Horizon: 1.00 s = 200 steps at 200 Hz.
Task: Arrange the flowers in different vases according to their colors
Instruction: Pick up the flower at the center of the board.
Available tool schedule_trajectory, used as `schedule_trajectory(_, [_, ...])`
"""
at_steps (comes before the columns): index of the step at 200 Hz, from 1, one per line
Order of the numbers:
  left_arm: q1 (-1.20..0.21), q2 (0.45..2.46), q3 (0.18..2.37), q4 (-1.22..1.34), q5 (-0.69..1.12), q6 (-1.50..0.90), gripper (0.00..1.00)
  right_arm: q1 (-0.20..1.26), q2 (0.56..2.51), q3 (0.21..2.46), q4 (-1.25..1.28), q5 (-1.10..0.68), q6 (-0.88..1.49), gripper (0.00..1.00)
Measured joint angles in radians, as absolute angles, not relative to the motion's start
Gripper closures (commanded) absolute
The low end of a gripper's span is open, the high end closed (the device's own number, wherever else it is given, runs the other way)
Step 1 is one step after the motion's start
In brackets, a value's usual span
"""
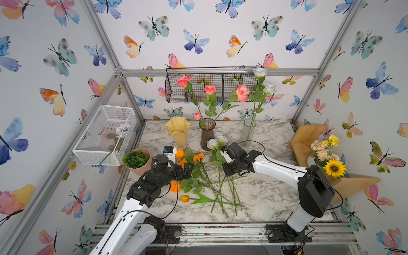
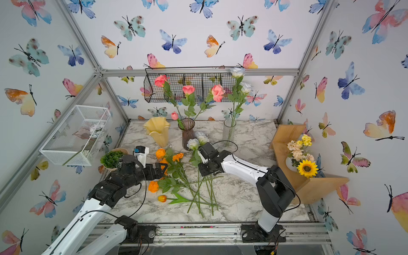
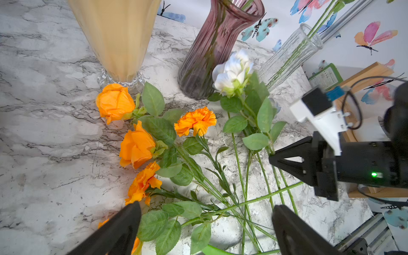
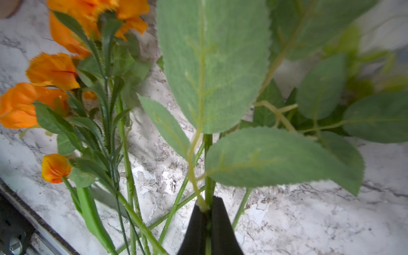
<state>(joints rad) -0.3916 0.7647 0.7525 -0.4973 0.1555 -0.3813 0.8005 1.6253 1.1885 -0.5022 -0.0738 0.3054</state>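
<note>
Marble table (image 1: 265,198) fills mid-frame. Along its back edge, L to R: yellow vase (image 1: 177,132), purple vase (image 1: 207,136) w/ pink flowers (image 1: 242,92), clear vase (image 1: 249,132) w/ white-blue stems (image 1: 260,71). Orange flowers (image 1: 198,157) lie heaped at table centre, stems crossing. Just right of them is a white-blue rose (image 1: 213,143), bloom near purple vase base. R gripper (image 4: 207,212) is clamped on its stem below the leaves. L gripper (image 3: 206,207) has jaws wide apart, nothing in them, over the orange heap's leaves. Green printed card (image 3: 325,77) by wooden shelf (image 3: 364,72): text too small to read.
</note>
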Motion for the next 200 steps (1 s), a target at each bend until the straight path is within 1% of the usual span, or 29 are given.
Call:
schedule_trajectory(27, [-0.392,0.762,0.752,-0.497,0.155,-0.381,0.01,0.801,1.557,1.167,-0.441,-0.073,0.283,0.98])
schedule_trajectory(98, [-0.392,0.754,0.752,-0.497,0.155,-0.381,0.01,0.801,1.457,0.957,-0.19,-0.075,0.242,0.98])
schedule_trajectory(147, [-0.392,0.751,0.752,-0.497,0.155,-0.381,0.01,0.801,1.364,0.89,-0.043,-0.09,0.186,0.98])
schedule_trajectory(171, [-0.392,0.748,0.752,-0.497,0.155,-0.381,0.01,0.8,1.37,0.892,-0.028,-0.088,0.175,0.98])
schedule_trajectory(200, [-0.392,0.743,0.752,-0.497,0.155,-0.381,0.01,0.8,1.436,0.911,-0.055,-0.088,0.175,0.98])
